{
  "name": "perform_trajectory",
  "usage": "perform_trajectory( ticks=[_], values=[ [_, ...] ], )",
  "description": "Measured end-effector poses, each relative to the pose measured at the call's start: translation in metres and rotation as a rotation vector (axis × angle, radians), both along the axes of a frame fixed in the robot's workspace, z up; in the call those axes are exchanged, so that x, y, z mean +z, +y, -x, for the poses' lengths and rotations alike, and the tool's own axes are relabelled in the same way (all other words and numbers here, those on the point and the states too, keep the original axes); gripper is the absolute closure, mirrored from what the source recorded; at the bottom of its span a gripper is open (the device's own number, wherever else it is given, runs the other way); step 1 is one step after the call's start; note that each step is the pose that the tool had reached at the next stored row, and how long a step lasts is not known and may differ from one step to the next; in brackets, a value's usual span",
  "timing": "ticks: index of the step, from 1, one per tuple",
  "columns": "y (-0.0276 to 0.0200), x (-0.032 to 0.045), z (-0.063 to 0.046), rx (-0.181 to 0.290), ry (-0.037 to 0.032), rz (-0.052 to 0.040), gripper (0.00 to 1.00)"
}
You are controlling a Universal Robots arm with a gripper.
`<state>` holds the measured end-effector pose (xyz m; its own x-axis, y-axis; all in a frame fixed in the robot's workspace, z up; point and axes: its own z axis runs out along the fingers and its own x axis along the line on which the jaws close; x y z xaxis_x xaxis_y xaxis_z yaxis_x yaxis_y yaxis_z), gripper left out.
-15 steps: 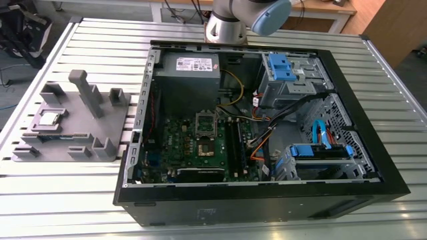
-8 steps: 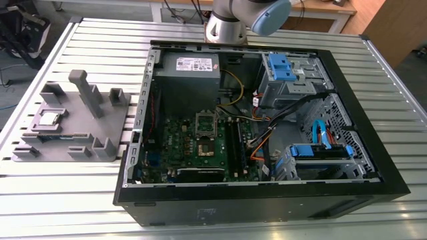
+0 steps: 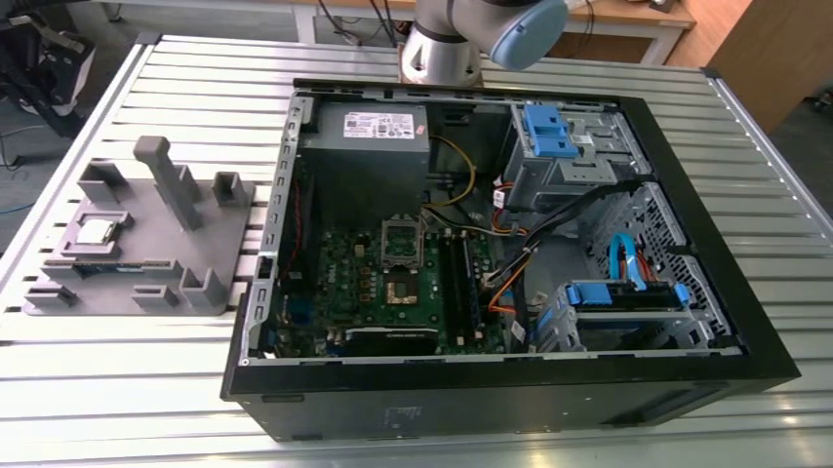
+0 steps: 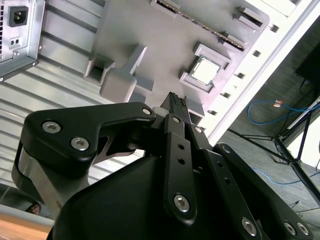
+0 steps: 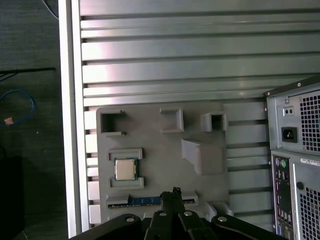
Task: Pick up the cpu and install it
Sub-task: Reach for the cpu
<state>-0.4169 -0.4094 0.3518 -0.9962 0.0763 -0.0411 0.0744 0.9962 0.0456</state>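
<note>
We record one small square silver-topped cpu (image 3: 98,231) seated in a grey plastic tray (image 3: 218,246) at the exterior view's left, black gripper (image 5: 174,192) fingers closed together, empty.

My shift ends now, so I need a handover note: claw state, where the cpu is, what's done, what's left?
Claw: shut, holding nothing, above the grey tray, apart from the cpu.
Cpu: lies flat in its tray pocket, on the table beside the open case, at the exterior view's left.
Done: nothing of the pick shows; the cpu is not on the motherboard.
Left: the whole job, pick-up and install.
</note>
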Motion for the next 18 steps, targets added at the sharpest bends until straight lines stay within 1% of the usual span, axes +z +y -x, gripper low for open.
perform_trajectory(
  ticks=[7,18],
  values=[
    [-0.0014,-0.0067,0.008,0.0,-0.0001,-0.0001,0.89],
    [-0.0032,-0.0219,0.02,0.0,0.0001,0.0,0.89]
  ],
)
